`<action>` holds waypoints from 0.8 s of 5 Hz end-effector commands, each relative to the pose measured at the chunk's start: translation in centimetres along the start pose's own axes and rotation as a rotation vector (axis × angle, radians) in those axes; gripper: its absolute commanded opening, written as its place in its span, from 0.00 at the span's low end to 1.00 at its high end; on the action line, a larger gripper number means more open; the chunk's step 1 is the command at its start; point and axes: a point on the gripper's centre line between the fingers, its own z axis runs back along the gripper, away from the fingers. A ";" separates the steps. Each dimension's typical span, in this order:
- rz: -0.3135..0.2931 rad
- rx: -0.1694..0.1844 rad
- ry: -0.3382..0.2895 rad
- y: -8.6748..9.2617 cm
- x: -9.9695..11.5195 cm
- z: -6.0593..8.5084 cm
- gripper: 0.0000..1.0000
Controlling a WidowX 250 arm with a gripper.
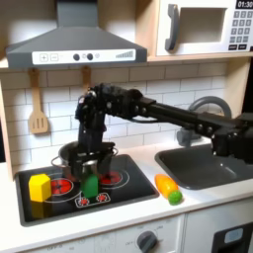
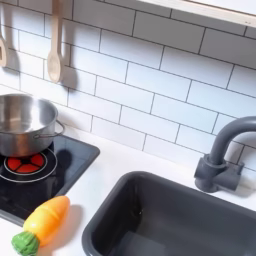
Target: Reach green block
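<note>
In the first exterior view the green block (image 1: pixel 90 185) stands upright on the black stovetop (image 1: pixel 128 188), at the front between the two red burners. My gripper (image 1: pixel 91 165) hangs straight down from the black arm, just above the block's top, in front of the steel pot (image 1: pixel 69 154). Its dark fingers blend with the pot behind them, so their spacing is unclear. Nothing appears to be held.
A yellow block (image 1: pixel 39 188) stands on the stove's left in the first exterior view. An orange carrot toy (image 1: pixel 169 188) (image 2: pixel 40 222) lies on the counter between stove and sink (image 1: pixel 203 163) (image 2: pixel 170 215). The pot (image 2: pixel 22 120), a faucet (image 2: pixel 222 155) and hanging wooden utensils (image 2: pixel 55 45) sit behind.
</note>
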 end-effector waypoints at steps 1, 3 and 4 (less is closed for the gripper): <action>-0.013 -0.012 0.024 -0.3 0.4 -1.1 1.00; -0.037 -0.028 0.042 -1.2 0.8 -2.1 1.00; -0.064 -0.036 0.041 -1.9 0.8 -2.2 1.00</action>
